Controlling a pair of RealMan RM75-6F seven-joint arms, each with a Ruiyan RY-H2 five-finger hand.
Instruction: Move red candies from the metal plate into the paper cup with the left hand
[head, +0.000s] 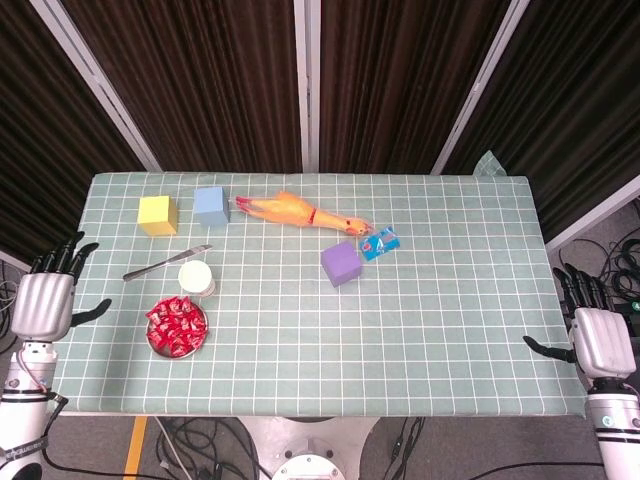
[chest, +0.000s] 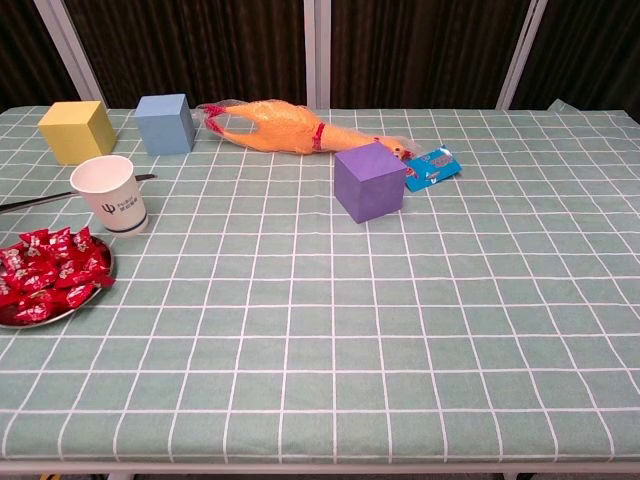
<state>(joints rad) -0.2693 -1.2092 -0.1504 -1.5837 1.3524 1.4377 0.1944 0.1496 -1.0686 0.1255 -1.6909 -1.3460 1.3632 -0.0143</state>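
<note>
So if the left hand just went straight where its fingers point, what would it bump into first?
Probably nothing: the left hand sits off the table's left edge, fingers pointing up-right past that edge. The yellow cube lies roughly that way, though height is unclear.

left hand (head: 42, 302): silver back plate, black fingers, pale wrist.
right hand (head: 600, 340): same silver-and-black build.

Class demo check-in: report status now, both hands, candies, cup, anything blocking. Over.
Left hand and right hand open, off the table edges. Red candies piled on metal plate; paper cup upright beside it. Knife lies behind the cup.
</note>
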